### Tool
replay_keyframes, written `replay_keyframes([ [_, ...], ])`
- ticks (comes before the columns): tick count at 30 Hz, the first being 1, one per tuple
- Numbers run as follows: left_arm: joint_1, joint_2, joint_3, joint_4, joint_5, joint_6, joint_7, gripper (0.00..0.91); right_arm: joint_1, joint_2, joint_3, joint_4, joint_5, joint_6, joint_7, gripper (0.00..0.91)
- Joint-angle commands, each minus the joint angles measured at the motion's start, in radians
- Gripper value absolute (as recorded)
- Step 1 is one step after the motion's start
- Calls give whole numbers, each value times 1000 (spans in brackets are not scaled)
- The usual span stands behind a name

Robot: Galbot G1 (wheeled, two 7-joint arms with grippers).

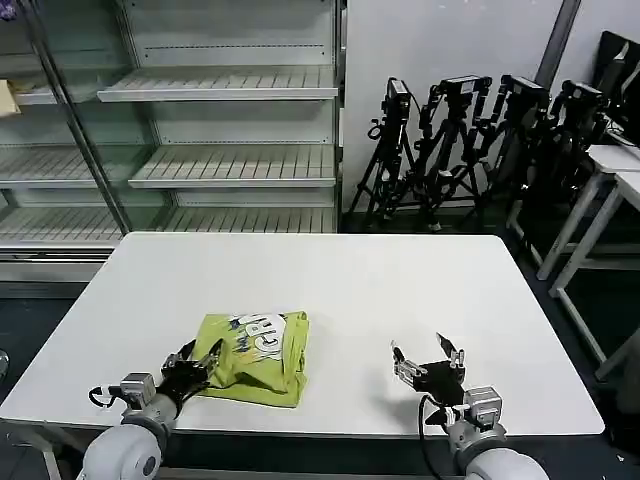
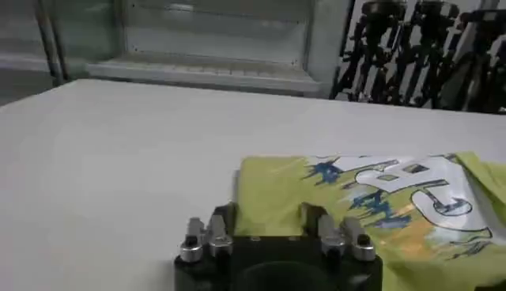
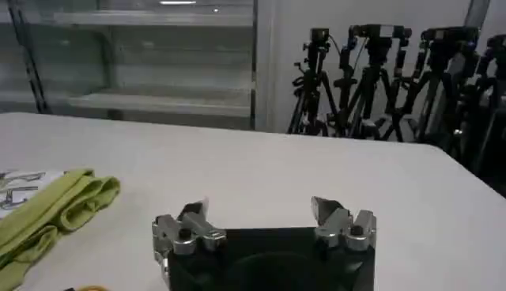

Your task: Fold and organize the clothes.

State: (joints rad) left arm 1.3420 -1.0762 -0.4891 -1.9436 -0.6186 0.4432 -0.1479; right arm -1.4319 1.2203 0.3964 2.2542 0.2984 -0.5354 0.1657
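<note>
I find the T-shirt [image 1: 255, 357] folded near the desk [image 1: 400, 290] front edge, at seven o'clock. Left claw [image 1: 195, 365] wide at its hem; right claw [image 1: 428, 360] wide, empty. A partial pinch risks unravelling the fold.

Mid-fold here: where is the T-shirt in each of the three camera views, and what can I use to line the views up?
Head view: folded T-shirt lies on the near left of the table, at the left gripper.
Left wrist view: it lies just beyond the gripper, print facing up.
Right wrist view: its folded edge sits at the picture's border, apart from the open right gripper.
Shared landmark: the tripods behind the table.
</note>
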Motion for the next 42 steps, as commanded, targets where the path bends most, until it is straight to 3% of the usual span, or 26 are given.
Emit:
replay_keyframes([
  [1, 6, -6, -5, 25, -10, -5, 20, 10, -1, 1, -1, 7, 0, 0, 1, 907],
  [8, 8, -10, -10, 30, 86, -24, 29, 10, -2, 6, -12, 9, -6, 0, 1, 907],
  [11, 10, 36, -53, 15, 123, -21, 31, 10, 2, 7, -20, 8, -11, 0, 2, 907],
  [14, 11, 139, -136, 0, 152, -18, 52, 10, 9, 5, -25, 5, -14, 0, 1, 907],
  [21, 112, 499, -507, 74, 213, -2, 144, 10, 30, 8, -41, -3, -12, 1, 0, 907],
  [23, 157, 566, -607, 100, 222, 19, 174, 10, 37, 11, -49, -8, -12, 3, 0, 907],
  [25, 170, 586, -647, 98, 229, 38, 188, 10, 47, 19, -59, -13, -13, 4, 1, 907],
  [28, 174, 557, -634, 32, 265, 60, 185, 10, 55, 27, -75, -17, -18, 3, 1, 907],
  [31, 168, 472, -533, -101, 282, 90, 157, 10, 47, 25, -74, -15, -21, 3, 2, 907],
  [33, 155, 374, -442, -217, 314, 95, 129, 10, 41, 21, -69, -12, -20, 2, 2, 907],
  [35, 138, 249, -202, -336, 401, 105, 99, 10, 30, 15, -58, -9, -20, 3, 1, 907],
  [36, 138, 226, -140, -359, 433, 102, 70, 10, 25, 14, -53, -7, -20, 3, 1, 907],
  [38, 126, 135, 119, -436, 486, 105, -18, 10, 15, 12, -43, 0, -20, 3, 1, 907],
  [39, 121, 115, 154, -449, 485, 102, -32, 10, 13, 11, -41, 2, -20, 2, 1, 907],
  [40, 99, 67, 297, -469, 478, 92, -62, 10, 8, 10, -36, 6, -22, 1, 2, 907],
  [42, 79, 5, 380, -481, 469, 92, -62, 10, 3, 12, -31, 10, -26, 0, 2, 907],
])
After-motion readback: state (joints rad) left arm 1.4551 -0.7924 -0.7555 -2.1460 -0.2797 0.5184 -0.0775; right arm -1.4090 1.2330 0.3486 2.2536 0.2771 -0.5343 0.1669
